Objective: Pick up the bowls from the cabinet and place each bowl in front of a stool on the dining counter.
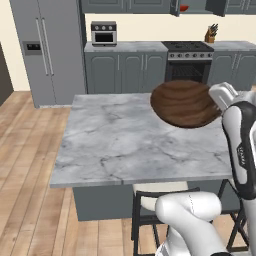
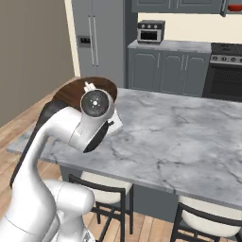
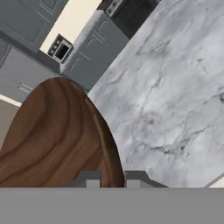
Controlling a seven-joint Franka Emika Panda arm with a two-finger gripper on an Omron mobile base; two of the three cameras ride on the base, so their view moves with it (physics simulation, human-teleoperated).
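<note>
The dark brown wood-grain bowl (image 1: 185, 102) (image 2: 71, 92) (image 3: 52, 140) hangs tilted on edge above the dining counter (image 1: 115, 145) (image 2: 189, 137) (image 3: 175, 87). My gripper (image 3: 111, 177) is shut on its rim, over the right side of the counter in the left base view. A red bowl (image 1: 184, 8) (image 2: 234, 7) sits inside the open upper cabinet (image 1: 197, 5) at the back. Cream-seated stools (image 1: 160, 192) (image 2: 106, 184) are tucked under the counter's near edge, one of them roughly below the held bowl.
On the far wall are a grey fridge (image 1: 50, 50), a toaster oven (image 1: 104, 33), a stove (image 1: 189, 55) and a knife block (image 1: 211, 34). Another stool (image 2: 208, 222) stands further right along the counter. Wooden floor lies to the left.
</note>
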